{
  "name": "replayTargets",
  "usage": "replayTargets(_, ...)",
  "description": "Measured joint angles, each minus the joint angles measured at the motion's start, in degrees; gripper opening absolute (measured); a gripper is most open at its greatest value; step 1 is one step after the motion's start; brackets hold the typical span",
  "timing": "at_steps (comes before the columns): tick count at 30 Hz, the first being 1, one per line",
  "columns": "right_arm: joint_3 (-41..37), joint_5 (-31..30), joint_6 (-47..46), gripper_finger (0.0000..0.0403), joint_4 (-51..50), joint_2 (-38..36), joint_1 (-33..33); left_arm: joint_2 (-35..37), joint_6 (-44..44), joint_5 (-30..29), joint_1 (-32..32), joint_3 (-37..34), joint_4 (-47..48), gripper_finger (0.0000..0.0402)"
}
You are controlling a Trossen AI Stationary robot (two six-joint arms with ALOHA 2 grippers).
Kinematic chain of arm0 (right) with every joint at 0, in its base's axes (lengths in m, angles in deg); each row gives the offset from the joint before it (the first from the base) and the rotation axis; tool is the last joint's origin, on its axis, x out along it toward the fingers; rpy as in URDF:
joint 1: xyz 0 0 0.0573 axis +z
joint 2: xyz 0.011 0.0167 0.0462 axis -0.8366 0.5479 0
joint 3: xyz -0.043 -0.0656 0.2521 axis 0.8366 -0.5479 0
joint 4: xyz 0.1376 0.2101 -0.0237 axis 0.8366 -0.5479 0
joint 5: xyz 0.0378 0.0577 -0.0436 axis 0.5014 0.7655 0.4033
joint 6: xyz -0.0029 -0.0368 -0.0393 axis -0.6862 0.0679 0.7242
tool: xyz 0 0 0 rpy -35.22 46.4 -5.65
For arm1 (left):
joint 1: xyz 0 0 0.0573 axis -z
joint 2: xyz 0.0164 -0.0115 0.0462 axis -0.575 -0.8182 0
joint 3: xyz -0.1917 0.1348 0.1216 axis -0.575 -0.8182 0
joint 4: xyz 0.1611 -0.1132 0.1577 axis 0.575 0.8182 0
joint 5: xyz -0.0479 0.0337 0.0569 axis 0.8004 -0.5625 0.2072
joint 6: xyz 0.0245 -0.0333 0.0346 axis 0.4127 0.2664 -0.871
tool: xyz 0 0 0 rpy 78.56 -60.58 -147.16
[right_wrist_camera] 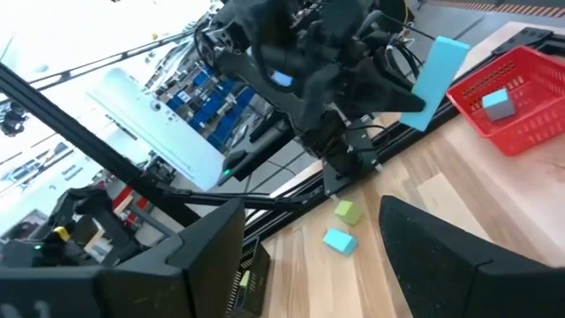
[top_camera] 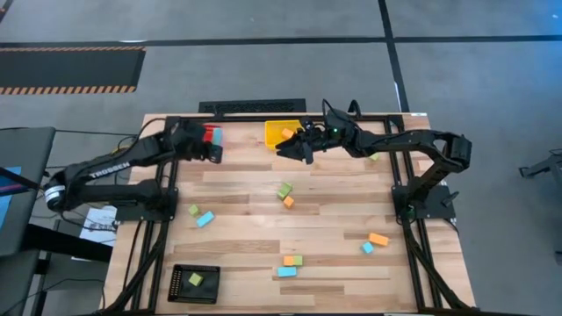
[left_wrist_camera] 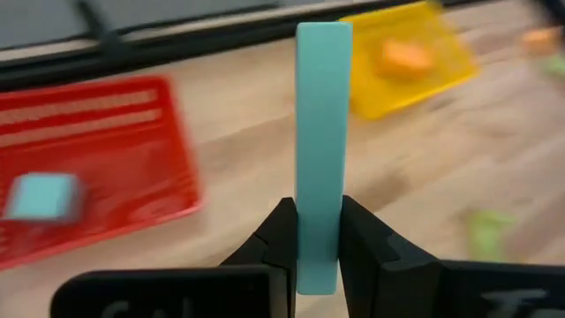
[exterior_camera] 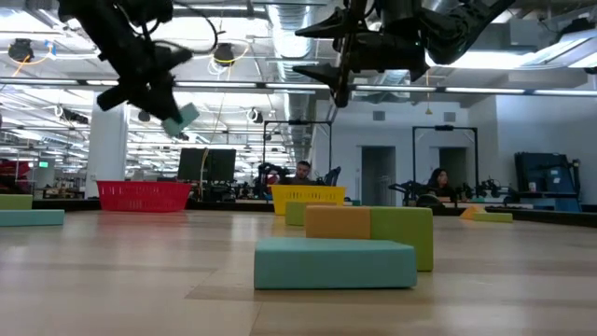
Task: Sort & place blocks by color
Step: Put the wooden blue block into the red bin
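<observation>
Light blue is the colour in hand: the left tool [left_wrist_camera: 318, 252] is clenched on a light-blue bar [left_wrist_camera: 319, 141], held upright between its fingers at the near edge of the red tray [top_camera: 211, 135], where one light-blue cube [left_wrist_camera: 40, 196] already lies. As a judgement, the step is the delivery of this bar, and the next move calls for carrying it over the tray's floor, lowering it and letting go without knocking the rim. The right tool [top_camera: 291, 149] hangs with its jaws spread and nothing between them beside the yellow tray [top_camera: 274, 130], which holds an orange block [left_wrist_camera: 404, 58]; it looks to have finished a drop there, though the overhead view is too small to be sure. On the wooden tabletop [top_camera: 246, 237] many blocks are left: a green and light-blue pair [top_camera: 200, 215] near the left arm, a green and orange pair [top_camera: 286, 194] in the middle, an orange and light-blue pair [top_camera: 374, 243] toward the right, and a cluster of orange, green and light blue [top_camera: 289, 265] near the front. A black tray [top_camera: 180, 285] at the front left holds one green block [top_camera: 195, 279]. Nothing stands between the bar and the red tray; the two arms are close at the back, so they need room.
</observation>
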Motion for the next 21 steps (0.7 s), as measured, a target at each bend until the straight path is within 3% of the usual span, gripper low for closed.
replayTargets(5,0.00,0.04,-0.01,0.0282,-0.36,0.02,0.05,-4.58,0.41,0.27,-8.29,2.01,6.49,0.0027)
replayTargets(12,0.00,0.75,-0.01,0.0282,-1.85,0.02,0.11,-15.81,-6.05,8.25,-19.66,5.09,8.55,0.0027)
replayTargets(21,0.00,1.19,0.18,0.0282,-4.82,0.02,1.07,-29.22,-14.70,10.03,-26.17,16.19,12.86,0.0031)
